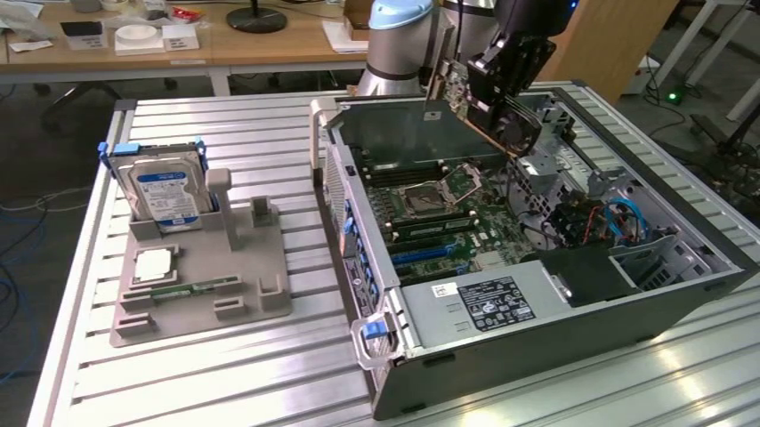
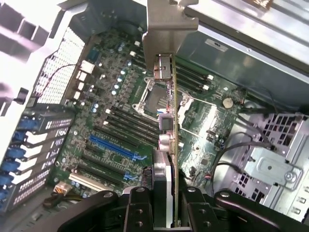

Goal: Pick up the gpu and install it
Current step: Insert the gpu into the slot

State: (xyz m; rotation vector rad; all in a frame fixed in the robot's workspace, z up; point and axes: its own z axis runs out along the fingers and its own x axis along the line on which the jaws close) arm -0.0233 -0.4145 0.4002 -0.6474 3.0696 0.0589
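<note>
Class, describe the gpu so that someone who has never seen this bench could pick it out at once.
Start at the open computer case on the slatted metal table. Over it the robot's gripper is shut on the gpu, a thin card with a silver bracket. It alone is held in the air; the other parts sit in the case or on the grey tray.
</note>
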